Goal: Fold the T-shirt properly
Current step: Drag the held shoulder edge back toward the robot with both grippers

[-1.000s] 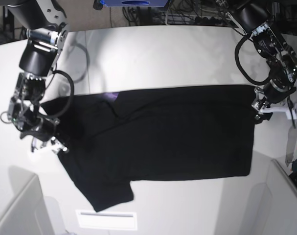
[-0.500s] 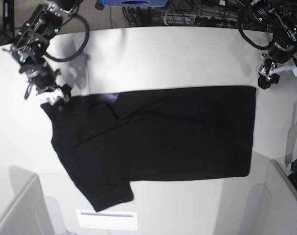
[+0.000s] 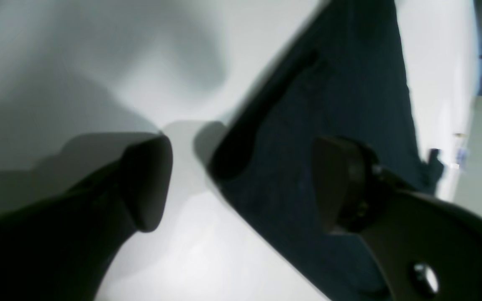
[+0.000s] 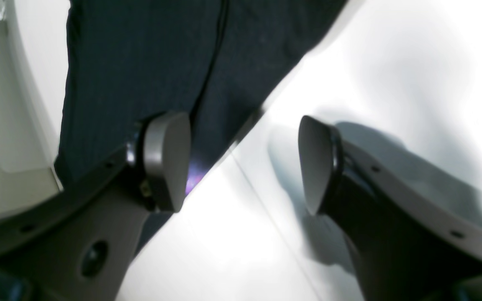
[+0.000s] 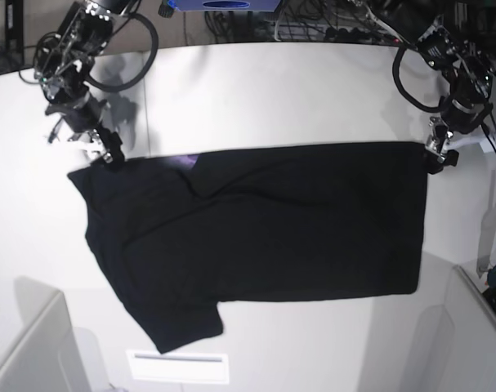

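The black T-shirt lies spread flat on the white table, plain side up, with a sliver of purple print at its upper edge. My left gripper hovers at the shirt's top right corner. In the left wrist view it is open, with the shirt's corner between its jaws, held by neither. My right gripper is at the shirt's top left corner. In the right wrist view it is open and empty, straddling the shirt's edge.
Cables and a blue object lie along the table's back edge. A white label strip sits at the front edge. Grey partitions stand at the lower left and lower right.
Both arms swung toward the back of the table, and now hover at the shirt's two top corners. The shirt has not moved.
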Action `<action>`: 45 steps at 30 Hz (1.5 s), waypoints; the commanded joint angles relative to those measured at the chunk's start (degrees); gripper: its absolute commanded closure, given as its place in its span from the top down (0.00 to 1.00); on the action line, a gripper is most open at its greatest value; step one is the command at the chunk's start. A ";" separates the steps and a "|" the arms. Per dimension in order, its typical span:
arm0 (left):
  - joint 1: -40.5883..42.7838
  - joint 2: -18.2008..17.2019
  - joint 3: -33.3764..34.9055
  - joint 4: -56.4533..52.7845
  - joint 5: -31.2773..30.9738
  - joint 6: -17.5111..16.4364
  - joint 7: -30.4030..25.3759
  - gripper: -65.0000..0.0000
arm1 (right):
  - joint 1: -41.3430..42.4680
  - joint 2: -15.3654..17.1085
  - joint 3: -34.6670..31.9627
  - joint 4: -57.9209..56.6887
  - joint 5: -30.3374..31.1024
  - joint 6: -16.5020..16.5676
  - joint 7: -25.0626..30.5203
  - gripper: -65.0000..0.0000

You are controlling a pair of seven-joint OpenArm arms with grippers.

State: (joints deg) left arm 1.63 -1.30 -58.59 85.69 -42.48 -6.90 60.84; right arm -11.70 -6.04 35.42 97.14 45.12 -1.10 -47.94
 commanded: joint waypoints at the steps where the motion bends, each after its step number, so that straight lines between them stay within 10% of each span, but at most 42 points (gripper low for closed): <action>1: -0.53 -0.50 -0.09 0.51 0.76 0.17 0.04 0.77 | 1.37 1.16 0.23 -0.75 0.81 0.18 1.39 0.60; 5: -1.14 -0.50 -0.09 0.51 1.12 0.17 0.13 0.74 | 3.66 2.92 0.23 -7.25 0.81 0.09 7.28 0.60; 17: -1.23 -0.77 -0.01 -4.15 1.20 0.17 0.22 0.00 | 9.55 8.02 0.14 -21.67 0.72 0.09 11.24 0.59; 21: -1.23 -0.77 -0.01 -4.42 1.29 0.17 0.22 0.00 | 9.55 8.20 0.23 -22.29 0.72 0.09 11.59 0.56; 27: -0.44 -1.47 5.01 -3.89 0.94 -0.09 0.13 0.00 | 8.67 8.20 0.14 -22.29 0.81 0.36 15.11 0.00; 45: 13.36 -3.05 4.21 10.88 0.85 -0.09 0.66 0.00 | -3.37 7.76 0.14 -5.06 1.16 0.36 7.90 0.00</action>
State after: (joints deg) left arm 15.16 -3.60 -54.17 95.59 -40.99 -6.61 62.28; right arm -15.35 1.06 35.29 91.07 45.98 -1.08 -40.77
